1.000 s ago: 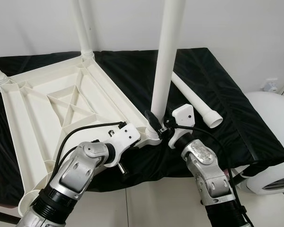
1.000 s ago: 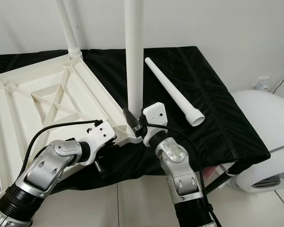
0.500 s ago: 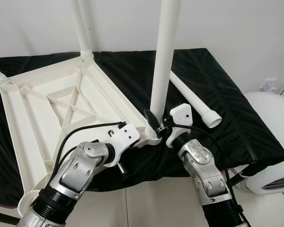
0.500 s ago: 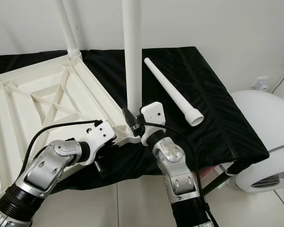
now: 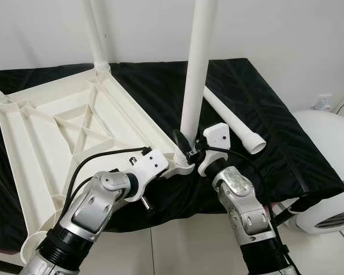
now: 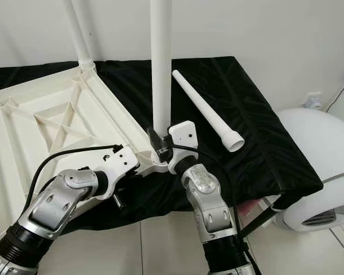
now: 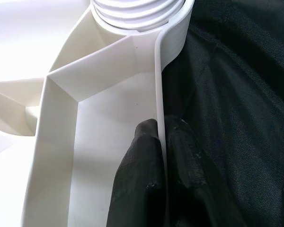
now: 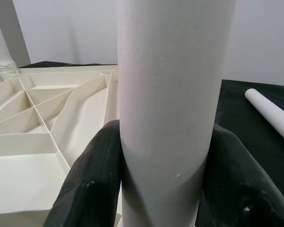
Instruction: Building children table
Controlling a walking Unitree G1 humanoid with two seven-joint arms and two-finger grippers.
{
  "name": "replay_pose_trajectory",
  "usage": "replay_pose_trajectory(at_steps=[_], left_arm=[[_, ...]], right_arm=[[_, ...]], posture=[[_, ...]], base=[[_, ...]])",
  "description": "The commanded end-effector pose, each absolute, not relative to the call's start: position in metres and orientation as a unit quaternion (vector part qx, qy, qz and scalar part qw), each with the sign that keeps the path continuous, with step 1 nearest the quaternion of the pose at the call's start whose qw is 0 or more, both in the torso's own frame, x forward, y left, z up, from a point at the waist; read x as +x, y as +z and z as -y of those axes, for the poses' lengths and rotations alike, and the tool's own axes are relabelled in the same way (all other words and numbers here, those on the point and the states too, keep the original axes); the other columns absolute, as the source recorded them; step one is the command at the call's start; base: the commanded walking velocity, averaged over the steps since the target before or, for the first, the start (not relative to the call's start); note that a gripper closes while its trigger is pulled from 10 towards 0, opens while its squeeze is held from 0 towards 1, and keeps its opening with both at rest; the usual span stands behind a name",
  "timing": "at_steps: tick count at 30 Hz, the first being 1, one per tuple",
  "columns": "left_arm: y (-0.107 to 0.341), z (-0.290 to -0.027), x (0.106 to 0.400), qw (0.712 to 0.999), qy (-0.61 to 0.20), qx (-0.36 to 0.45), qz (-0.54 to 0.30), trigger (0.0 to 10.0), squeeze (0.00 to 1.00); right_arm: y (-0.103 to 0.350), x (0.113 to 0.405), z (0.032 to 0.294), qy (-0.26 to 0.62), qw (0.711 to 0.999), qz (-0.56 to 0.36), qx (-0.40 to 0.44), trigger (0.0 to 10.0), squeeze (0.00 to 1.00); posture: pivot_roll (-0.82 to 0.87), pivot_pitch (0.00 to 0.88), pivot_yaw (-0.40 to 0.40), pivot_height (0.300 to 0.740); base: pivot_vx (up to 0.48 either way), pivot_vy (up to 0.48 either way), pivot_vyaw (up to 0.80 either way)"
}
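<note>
The white tabletop (image 5: 74,132) lies upside down on a black cloth (image 5: 264,126), with legs standing in its corners. The right gripper (image 5: 189,153) clasps the near leg (image 5: 196,69) just above its socket — fingers (image 8: 92,182) on both sides. The left gripper (image 7: 158,156) pinches the tabletop's rim beside that socket. 1 loose leg (image 6: 203,109) rests on the cloth nearby.

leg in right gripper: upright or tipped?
Upright. The leg stands vertical in the tabletop corner socket, right gripper clamped around its base.
</note>
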State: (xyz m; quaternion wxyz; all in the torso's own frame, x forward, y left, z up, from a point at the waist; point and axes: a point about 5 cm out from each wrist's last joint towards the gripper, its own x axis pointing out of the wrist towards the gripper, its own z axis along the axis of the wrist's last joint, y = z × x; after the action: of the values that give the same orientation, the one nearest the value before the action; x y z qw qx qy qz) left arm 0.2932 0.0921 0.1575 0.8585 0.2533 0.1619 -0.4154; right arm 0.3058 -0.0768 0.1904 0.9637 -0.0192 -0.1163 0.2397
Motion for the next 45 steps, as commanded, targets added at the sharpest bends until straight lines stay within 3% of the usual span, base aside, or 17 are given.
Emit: replay_pose_trajectory(at_steps=[1,29,45], left_arm=[[0.144,-0.096,0.293,0.867,-0.379,0.263,-0.187,10.0,0.0],[0.148,-0.099,0.296,0.871,-0.372,0.261,-0.184,10.0,0.0],[0.148,-0.097,0.295,0.871,-0.373,0.263,-0.182,10.0,0.0]], right_arm=[[0.158,0.307,0.077,0.231,0.972,0.039,-0.024,10.0,0.0],[0.163,0.29,0.06,0.156,0.985,0.077,0.01,10.0,0.0],[0.159,0.301,0.052,0.156,0.987,0.026,0.015,10.0,0.0]], posture=[[-0.08,0.152,0.0,0.74],[-0.07,0.15,0.007,0.74],[-0.06,0.131,0.001,0.74]], base=[[0.0,0.0,0.0],[0.0,0.0,0.0],[0.0,0.0,0.0]])
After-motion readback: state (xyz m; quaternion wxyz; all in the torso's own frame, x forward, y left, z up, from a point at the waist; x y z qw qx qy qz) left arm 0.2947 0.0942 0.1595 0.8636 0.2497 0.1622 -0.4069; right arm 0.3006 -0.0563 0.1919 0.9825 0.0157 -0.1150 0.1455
